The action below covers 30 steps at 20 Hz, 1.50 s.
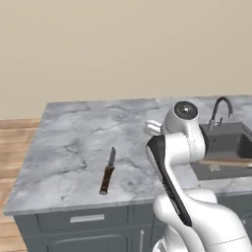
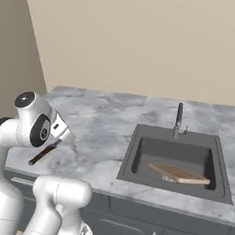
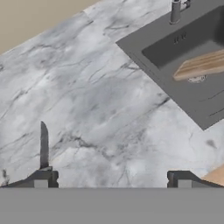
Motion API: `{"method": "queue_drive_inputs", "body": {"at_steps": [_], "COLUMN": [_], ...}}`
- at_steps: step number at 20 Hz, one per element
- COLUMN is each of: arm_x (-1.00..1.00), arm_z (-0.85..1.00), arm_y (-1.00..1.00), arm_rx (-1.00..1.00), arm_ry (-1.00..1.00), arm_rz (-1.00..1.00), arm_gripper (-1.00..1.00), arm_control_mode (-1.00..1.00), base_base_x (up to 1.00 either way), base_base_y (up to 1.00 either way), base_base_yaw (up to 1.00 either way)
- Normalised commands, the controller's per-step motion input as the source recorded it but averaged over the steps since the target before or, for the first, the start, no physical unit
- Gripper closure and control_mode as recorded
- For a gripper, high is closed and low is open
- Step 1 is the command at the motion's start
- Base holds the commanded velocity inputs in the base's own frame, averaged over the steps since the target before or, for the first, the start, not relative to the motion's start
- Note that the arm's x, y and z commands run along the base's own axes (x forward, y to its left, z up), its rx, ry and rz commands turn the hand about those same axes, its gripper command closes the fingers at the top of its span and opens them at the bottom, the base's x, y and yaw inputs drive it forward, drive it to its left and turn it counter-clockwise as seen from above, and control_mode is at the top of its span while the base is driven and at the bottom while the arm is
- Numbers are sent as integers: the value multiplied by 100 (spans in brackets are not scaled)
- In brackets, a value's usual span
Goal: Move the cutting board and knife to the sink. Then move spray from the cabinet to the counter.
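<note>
The marble counter carries the dark sink, and the cutting board lies tilted inside the basin. The knife rests on the counter well left of the sink. The gripper hangs over the counter with jaws spread wide, holding nothing; no writing can be read anywhere.

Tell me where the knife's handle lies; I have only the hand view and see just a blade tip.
Observer: The knife lies flat on the counter, its brown handle toward the front edge, blade pointing at the wall.
Operator: Report how the cutting board sits.
Observer: The cutting board is inside the sink, resting tilted over the drain.
Operator: Give me the faucet's shape.
Observer: The faucet arches over the basin from the sink's back rim.
Operator: State the gripper.
Observer: The gripper is open, holding nothing.
</note>
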Motion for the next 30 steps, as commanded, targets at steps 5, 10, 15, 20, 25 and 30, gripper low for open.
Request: {"method": "queue_drive_inputs", "body": {"at_steps": [5, 10, 15, 20, 25, 30], "arm_x": [0, 0, 0, 0, 3, 17], "arm_z": [0, 0, 0, 0, 0, -4], "arm_y": [0, 0, 0, 0, 0, 0], "arm_rx": [0, 0, 0, 0, 0, 1], "arm_ry": [0, 0, 0, 0, 2, 28], "arm_rz": [0, 0, 0, 0, 0, 9], "arm_gripper": [-100, -100, -100, -100, -100, -100], "arm_control_mode": [100, 100, 100, 100, -100, -100], "base_base_x": [-3, 12, 0, 18, 9, 0], "base_base_y": [100, 91, 5, 16, 0, 0], "base_base_yaw": [27, 8, -46, -24, 0, 0]}}
